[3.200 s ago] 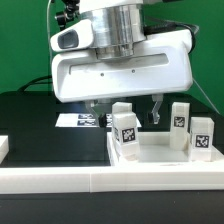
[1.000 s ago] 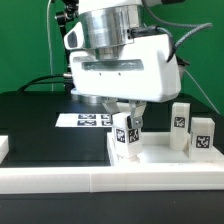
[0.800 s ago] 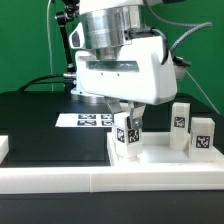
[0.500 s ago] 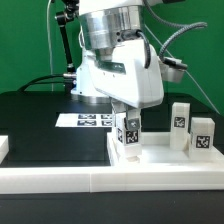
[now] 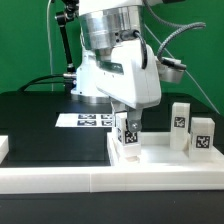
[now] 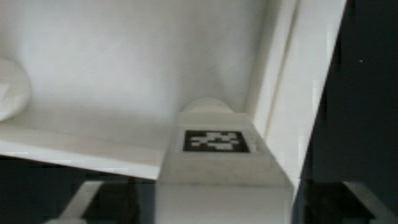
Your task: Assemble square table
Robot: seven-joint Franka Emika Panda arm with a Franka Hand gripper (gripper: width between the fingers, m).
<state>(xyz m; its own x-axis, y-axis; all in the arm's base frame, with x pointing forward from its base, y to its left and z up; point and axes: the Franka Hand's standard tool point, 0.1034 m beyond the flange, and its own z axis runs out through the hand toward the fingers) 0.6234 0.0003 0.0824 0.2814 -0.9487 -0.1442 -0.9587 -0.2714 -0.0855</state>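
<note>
The square table's white slab [image 5: 160, 158] lies at the exterior view's right, raised rim up. One tagged white leg [image 5: 127, 135] stands upright near the slab's left corner. My gripper [image 5: 127, 126] reaches down over that leg, one finger on each side. In the wrist view the same leg [image 6: 217, 172] fills the space between the dark fingers [image 6: 102, 200], with a thin dark gap on each side, so the jaws look open. The slab's inner face [image 6: 125, 60] and rim [image 6: 306, 70] lie beyond. Two more legs [image 5: 180, 116] [image 5: 202, 137] stand on the slab's right side.
The marker board [image 5: 85, 120] lies flat on the black table behind the slab. A long low white border wall [image 5: 90, 182] runs along the front, and a white block [image 5: 4, 147] sits at the left edge. Cables and a green backdrop are behind the arm.
The hand has turned about its vertical axis over the left leg, its broad face swinging away. The fingers have since begun opening away from the leg, which stays upright in place.
</note>
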